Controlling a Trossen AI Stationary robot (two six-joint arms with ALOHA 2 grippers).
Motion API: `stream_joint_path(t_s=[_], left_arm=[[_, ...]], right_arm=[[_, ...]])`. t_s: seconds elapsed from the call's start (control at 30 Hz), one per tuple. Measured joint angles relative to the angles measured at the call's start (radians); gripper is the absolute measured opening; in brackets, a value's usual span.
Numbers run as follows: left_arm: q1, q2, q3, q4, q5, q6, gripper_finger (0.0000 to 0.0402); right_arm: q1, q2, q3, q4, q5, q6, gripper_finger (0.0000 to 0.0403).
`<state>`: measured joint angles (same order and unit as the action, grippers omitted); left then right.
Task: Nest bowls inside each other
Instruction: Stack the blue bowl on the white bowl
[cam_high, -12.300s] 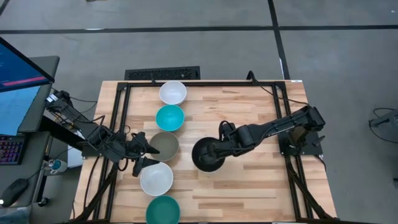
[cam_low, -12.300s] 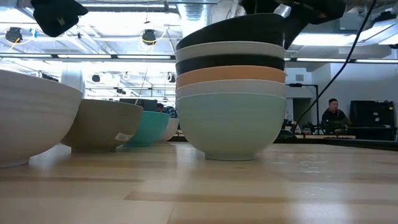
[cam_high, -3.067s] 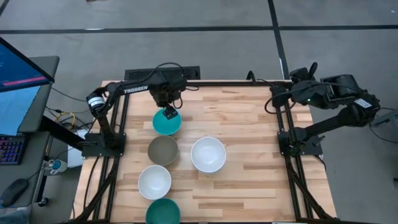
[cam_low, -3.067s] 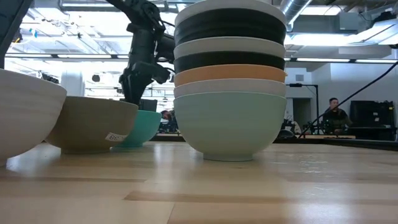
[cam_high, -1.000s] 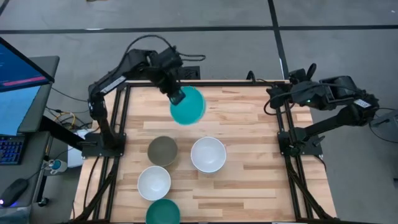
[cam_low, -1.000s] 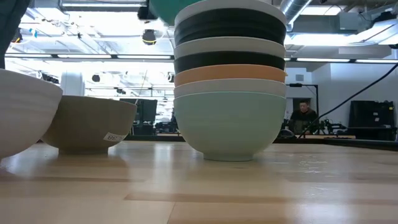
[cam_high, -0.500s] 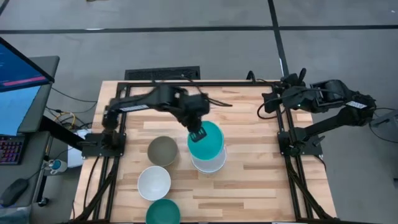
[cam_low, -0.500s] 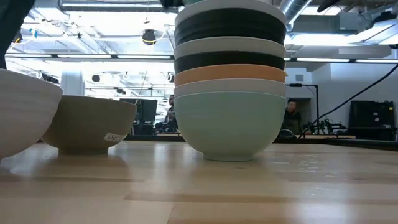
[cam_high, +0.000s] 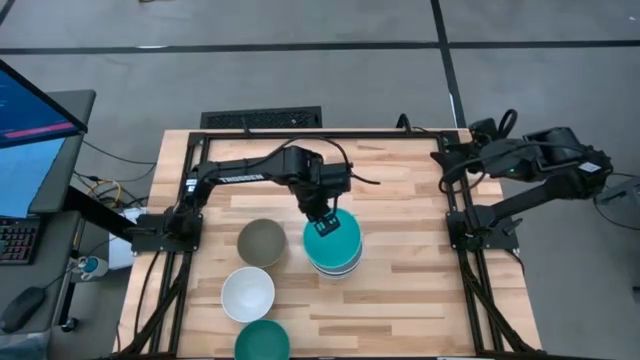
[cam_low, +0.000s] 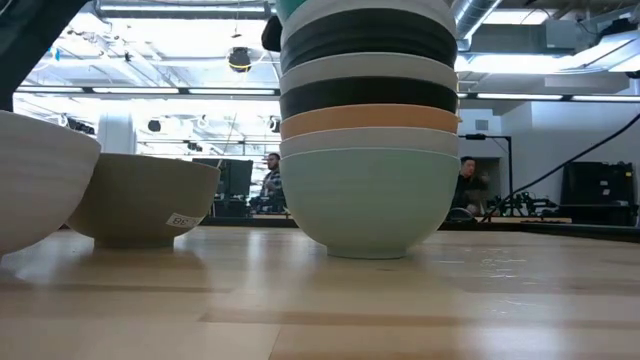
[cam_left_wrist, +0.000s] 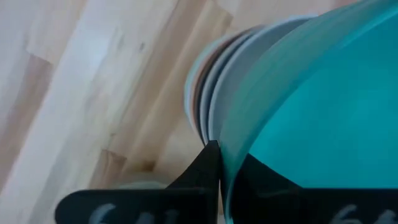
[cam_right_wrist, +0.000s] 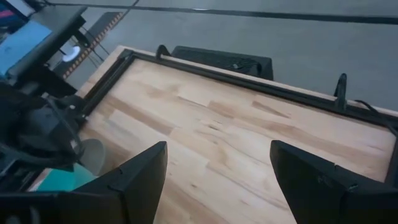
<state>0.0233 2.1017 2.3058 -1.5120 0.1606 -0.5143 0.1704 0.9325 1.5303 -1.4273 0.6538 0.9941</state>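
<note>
Table (cam_high: 400, 290): left arm (cam_high: 245, 172) stretched from its base at the left edge across to mid-table, wrist bent down over the nested stack (cam_low: 368, 130). Left gripper (cam_high: 323, 222) pinches the rim of the turquoise bowl (cam_high: 333, 240), one finger inside, one outside, bowl sitting on top of the stack. Right arm folded at the far right corner, right gripper (cam_right_wrist: 219, 180) spread wide, holding nothing. Taupe bowl (cam_high: 262, 242), white bowl (cam_high: 248, 293), dark teal bowl (cam_high: 262, 340) loose, left of the stack.

Robotics lab or workshop: butcher-block table (cam_high: 400, 290) in black frame, grey concrete floor (cam_high: 300, 70), monitor (cam_high: 30, 110) alongside, exposed ceiling ducting (cam_low: 150, 10), people (cam_low: 272, 180) at benches behind.
</note>
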Motion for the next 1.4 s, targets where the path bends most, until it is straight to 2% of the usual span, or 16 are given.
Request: stream_joint_path(t_s=[0.2,0.37,0.6,0.7,1.0,1.1,1.23,1.4], left_arm=[[-0.024,0.009,0.001,-0.022,0.051,-0.028,0.0],[-0.046,0.011,0.001,-0.02,0.056,-0.047,0.0],[-0.049,0.011,0.001,-0.01,-0.089,-0.036,0.0006],[-0.057,0.011,0.001,0.01,-0.117,-0.031,0.0031],[-0.069,0.011,0.001,0.019,-0.122,-0.05,0.0151],[-0.069,0.011,0.001,0.019,-0.138,-0.048,0.0171],[-0.069,0.011,0.001,0.019,-0.145,-0.049,0.0159],[-0.069,0.011,0.001,0.019,-0.157,-0.055,0.0097]], right_arm=[[0.007,0.006,0.0,0.0,0.001,0.0,0.0306],[0.007,0.022,0.0,0.0,0.001,-0.006,0.0306],[0.007,0.048,0.0,0.0,-0.002,-0.006,0.0306],[0.007,0.052,0.0,0.0,-0.015,-0.006,0.0306],[0.007,0.057,0.0,0.0,-0.032,-0.007,0.0306],[0.007,0.058,0.0,0.0,-0.032,-0.007,0.0306],[0.007,0.058,0.0,-0.004,-0.031,-0.008,0.0306],[0.007,0.058,0.0,-0.013,-0.03,-0.019,0.0306]])
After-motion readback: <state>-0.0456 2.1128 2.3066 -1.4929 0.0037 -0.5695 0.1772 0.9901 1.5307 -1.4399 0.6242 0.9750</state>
